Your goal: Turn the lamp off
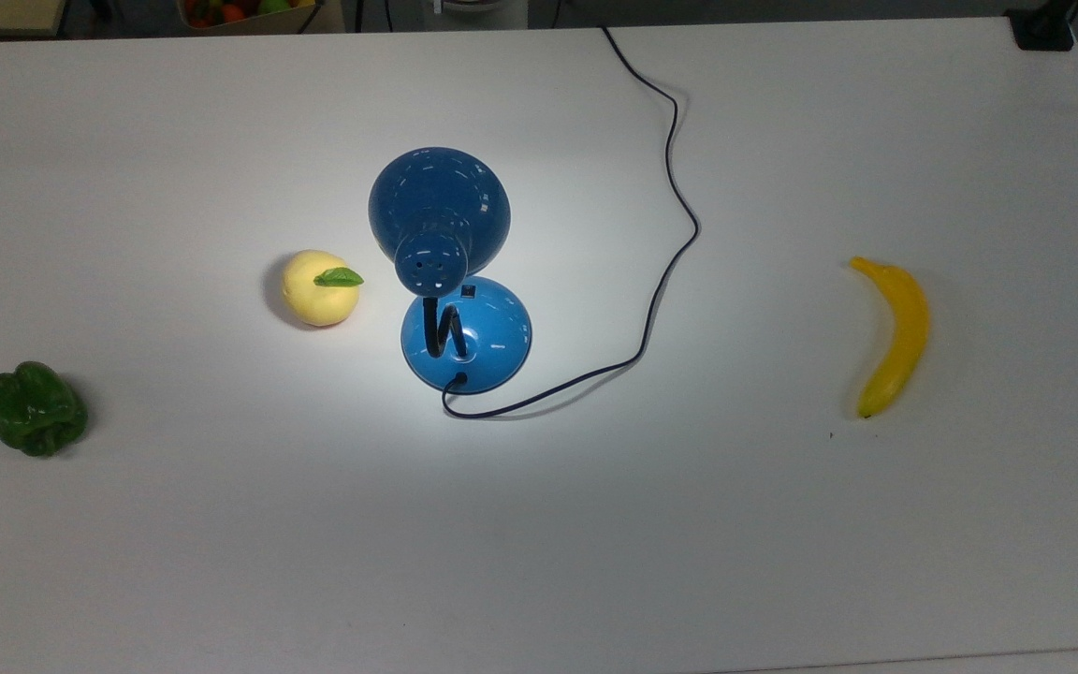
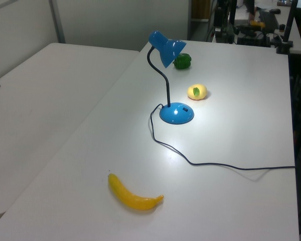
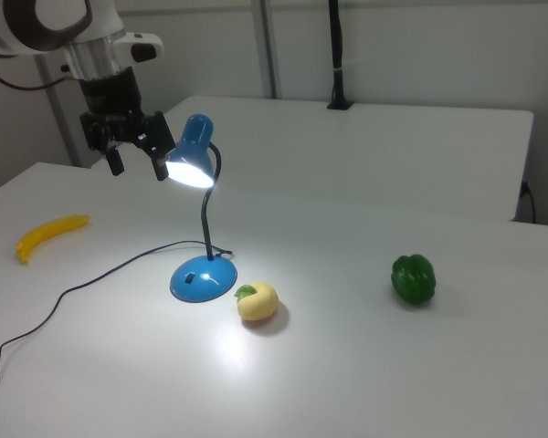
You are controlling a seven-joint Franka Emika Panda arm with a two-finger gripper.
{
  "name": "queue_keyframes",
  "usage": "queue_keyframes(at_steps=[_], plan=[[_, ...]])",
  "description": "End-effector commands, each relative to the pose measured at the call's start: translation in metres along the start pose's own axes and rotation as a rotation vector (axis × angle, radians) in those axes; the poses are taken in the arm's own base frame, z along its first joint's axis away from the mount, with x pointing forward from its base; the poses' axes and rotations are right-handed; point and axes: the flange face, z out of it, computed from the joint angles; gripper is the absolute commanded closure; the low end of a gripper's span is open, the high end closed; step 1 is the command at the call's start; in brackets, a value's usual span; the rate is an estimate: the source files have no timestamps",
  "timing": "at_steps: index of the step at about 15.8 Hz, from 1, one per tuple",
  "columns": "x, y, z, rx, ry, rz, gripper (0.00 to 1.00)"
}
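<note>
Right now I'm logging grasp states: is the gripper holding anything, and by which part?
Nothing is held. In the right view the gripper hangs open in the air beside the lit lamp, jaws apart with nothing between them.

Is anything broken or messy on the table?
No, nothing stands out. The lamp stands upright and is lit, and its cord trails loosely across the table. The banana, the yellow fruit and the green pepper lie apart, whole.
</note>
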Motion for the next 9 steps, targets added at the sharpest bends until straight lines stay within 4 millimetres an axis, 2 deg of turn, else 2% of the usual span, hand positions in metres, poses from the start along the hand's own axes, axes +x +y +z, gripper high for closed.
queue_keyframes(at_steps=[1,9], plan=[[-0.0049,0.0003,0.0018,0.008,-0.032,-0.013,0.00],[-0.0049,0.0002,0.0032,0.008,-0.035,-0.022,0.00]])
